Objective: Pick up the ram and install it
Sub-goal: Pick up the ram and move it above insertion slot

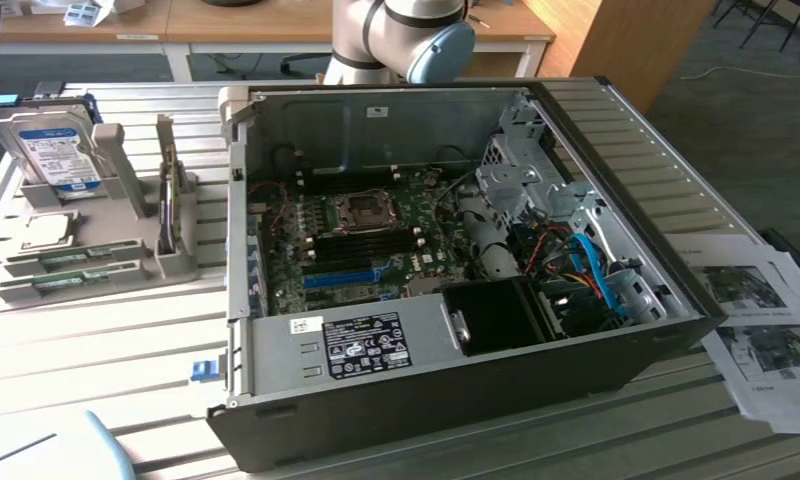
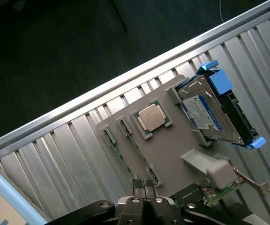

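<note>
Two green ram sticks (image 1: 73,258) (image 1: 67,284) lie on edge in slots of a grey holder (image 1: 133,262) on the table, at the exterior view's left. In the wrist view the same sticks (image 2: 116,149) (image 2: 137,150) run side by side along the holder (image 2: 172,150). My gripper (image 2: 143,183) hangs above the holder, over the end of one stick. Its fingertips are pressed together and nothing sits between them. The open computer case (image 1: 440,270) shows its motherboard, with dark memory slots (image 1: 363,245) below the CPU socket (image 1: 364,208).
The holder also carries a silver CPU (image 2: 151,117), a hard drive in a blue caddy (image 2: 214,112) and an expansion card (image 2: 221,187). The arm's joint (image 1: 407,35) stands behind the case. Printed sheets (image 1: 760,320) lie at the exterior view's right. The slatted table's edge (image 2: 125,82) borders dark floor.
</note>
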Action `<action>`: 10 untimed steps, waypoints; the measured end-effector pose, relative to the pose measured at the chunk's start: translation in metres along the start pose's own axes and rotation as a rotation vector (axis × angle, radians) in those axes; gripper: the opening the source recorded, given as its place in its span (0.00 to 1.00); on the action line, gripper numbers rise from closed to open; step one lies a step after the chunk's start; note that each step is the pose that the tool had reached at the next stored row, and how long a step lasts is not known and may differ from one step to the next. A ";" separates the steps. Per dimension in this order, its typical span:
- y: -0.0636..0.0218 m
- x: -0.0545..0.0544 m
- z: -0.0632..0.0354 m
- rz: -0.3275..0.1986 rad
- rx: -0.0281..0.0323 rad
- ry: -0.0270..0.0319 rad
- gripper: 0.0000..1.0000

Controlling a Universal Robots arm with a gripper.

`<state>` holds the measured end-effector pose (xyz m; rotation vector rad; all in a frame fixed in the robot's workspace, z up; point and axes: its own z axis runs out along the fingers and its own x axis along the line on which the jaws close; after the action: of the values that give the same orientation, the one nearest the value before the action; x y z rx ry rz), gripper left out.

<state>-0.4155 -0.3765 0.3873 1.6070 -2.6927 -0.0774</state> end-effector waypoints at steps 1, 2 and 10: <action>0.0000 0.000 0.0000 -0.011 -0.0003 0.0005 0.09; 0.0000 0.000 0.0000 -0.023 -0.0005 0.0011 0.09; 0.0000 0.000 0.0000 -0.074 -0.0016 0.0034 0.09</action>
<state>-0.4155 -0.3765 0.3873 1.7051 -2.6294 -0.0770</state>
